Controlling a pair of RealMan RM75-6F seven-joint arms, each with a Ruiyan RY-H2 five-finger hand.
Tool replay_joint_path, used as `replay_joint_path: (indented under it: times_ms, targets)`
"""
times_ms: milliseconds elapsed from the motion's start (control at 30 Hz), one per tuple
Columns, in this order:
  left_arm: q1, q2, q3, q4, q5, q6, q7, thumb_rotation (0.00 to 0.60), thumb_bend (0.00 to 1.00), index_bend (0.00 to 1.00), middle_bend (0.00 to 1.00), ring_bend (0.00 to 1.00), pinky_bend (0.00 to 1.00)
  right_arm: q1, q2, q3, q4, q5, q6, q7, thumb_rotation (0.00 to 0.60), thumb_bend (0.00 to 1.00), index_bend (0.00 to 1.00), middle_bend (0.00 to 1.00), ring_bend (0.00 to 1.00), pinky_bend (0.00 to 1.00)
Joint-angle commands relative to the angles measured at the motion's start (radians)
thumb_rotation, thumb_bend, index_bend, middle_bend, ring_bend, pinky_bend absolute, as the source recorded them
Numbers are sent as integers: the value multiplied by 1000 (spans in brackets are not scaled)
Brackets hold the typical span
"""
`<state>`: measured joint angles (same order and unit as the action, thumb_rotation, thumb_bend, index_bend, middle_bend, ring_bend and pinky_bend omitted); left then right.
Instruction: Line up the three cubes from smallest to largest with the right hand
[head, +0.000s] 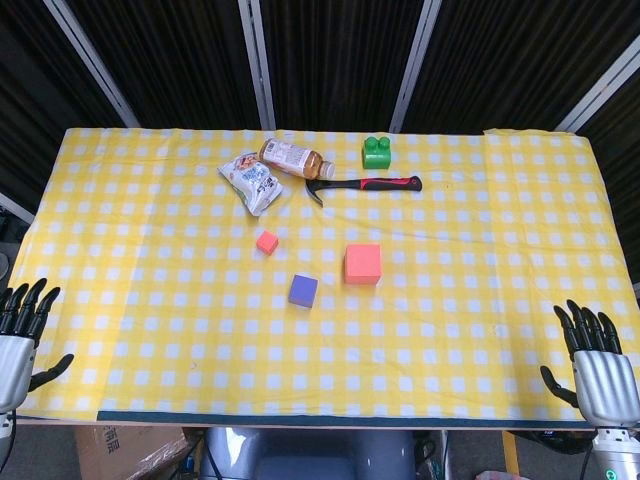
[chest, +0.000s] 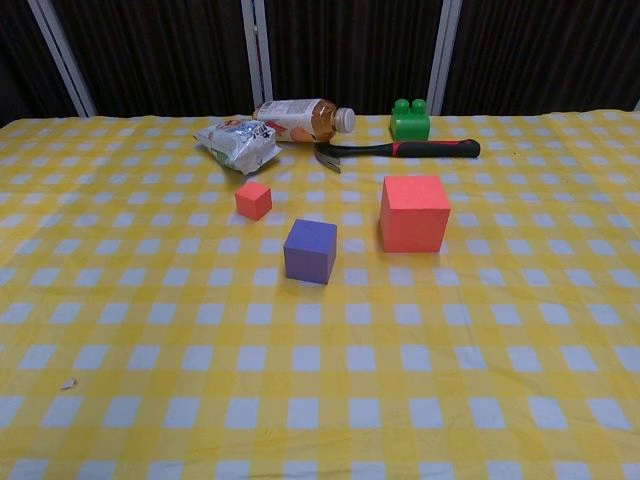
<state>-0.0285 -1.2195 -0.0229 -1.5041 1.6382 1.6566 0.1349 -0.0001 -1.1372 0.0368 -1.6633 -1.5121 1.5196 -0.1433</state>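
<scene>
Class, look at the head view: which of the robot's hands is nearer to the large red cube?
Right. The right hand hovers at the table's near right corner, the left hand at the near left edge, farther from the large red cube, which sits right of centre.

Two views of one table (head: 150, 330) covered in yellow checked cloth. The head view looks steeply down from high above the near edge, taking in the whole tabletop and a dark curtain behind. The chest view sits low and close, facing across the surface. Both share the middle with the three cubes (head: 303, 290) (chest: 310, 251)
</scene>
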Motion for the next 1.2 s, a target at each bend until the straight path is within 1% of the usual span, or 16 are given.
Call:
replay_joint_path:
  times_ms: [33,467,733,867,967,1100,1200]
  targets:
    - [1,2,0,0,-2,-1,-5,600,39,0,0,0,38,1,-2,1,1,-1,1,3,600,363,0,0,0,36]
    - [2,4,2,-3,1,-2,-8,600,39,0,0,0,38,2,2,-1,-6,2,-5,14,600,362,0,0,0,36]
    - [-3,11,7,-9,6,-13,-13,600,39,0,0,0,38,15,23,10,-47,26,-31,40,600,363,0,0,0,36]
    - [-4,19,8,-17,-1,-23,-31,600,39,0,0,0,38,58,57,41,-96,47,-83,44,600,363,0,0,0,36]
    - [-7,24,6,-18,-6,-28,-43,600,39,0,0,0,38,123,89,80,-132,74,-157,9,600,362,0,0,0,36]
    - [-10,31,7,-24,-10,-37,-64,600,39,0,0,0,38,219,112,148,-205,159,-266,-40,600,362,0,0,0,36]
    - [-12,35,8,-23,-14,-44,-64,600,39,0,0,0,38,279,104,183,-247,210,-315,-103,600,362,0,0,0,36]
